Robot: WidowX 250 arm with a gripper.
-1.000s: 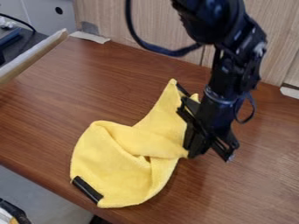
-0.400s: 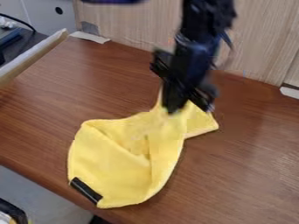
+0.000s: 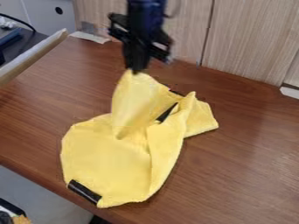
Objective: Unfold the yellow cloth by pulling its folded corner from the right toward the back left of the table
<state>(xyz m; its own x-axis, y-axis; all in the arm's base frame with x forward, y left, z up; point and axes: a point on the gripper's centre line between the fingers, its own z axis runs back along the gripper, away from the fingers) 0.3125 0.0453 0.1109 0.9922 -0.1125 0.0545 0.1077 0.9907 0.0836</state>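
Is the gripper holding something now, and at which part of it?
Yes, the gripper holds the yellow cloth by its raised upper end, above the brown table.

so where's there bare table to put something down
The widest bare patch of the table is right of the cloth in the picture, out to the view's edge and up to the wood panels. Another lies left, between cloth and pale board. It's crowded mid-table, where the cloth rises to the pincer.
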